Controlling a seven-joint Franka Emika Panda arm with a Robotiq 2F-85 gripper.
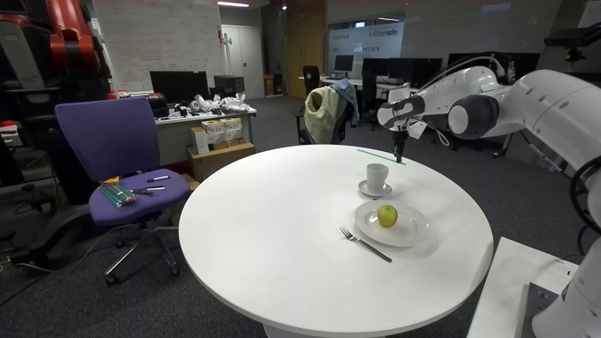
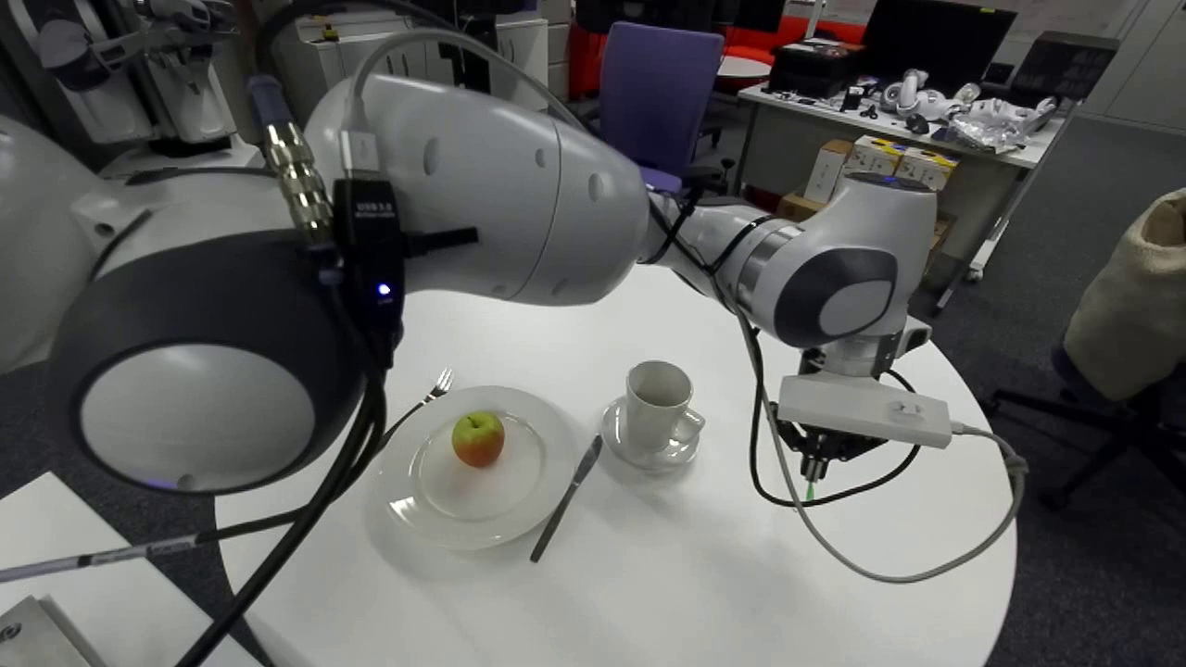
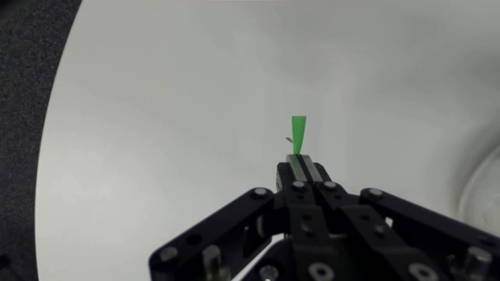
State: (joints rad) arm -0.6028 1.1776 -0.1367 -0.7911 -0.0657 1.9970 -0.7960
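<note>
My gripper point(image 3: 300, 157) is shut on a thin green straw-like strip point(image 3: 299, 128), whose short end sticks out past the fingertips in the wrist view. In an exterior view the strip point(image 1: 375, 155) runs mostly to one side of the gripper point(image 1: 398, 159), close over the far part of the white table point(image 1: 281, 211). Whether it touches the table I cannot tell. Elsewhere only a green tip point(image 2: 810, 491) shows under the gripper point(image 2: 813, 471). Nearest to the gripper stands a white cup point(image 2: 656, 398) on a saucer point(image 2: 672, 454), with a gap between.
A green-red apple point(image 2: 478, 438) rests on a white plate point(image 2: 417, 491). A fork point(image 1: 366, 245) and a knife point(image 2: 567, 500) lie on either side of the plate. Cables point(image 2: 834, 547) loop beside the wrist. A purple chair point(image 1: 136, 192) stands off the table.
</note>
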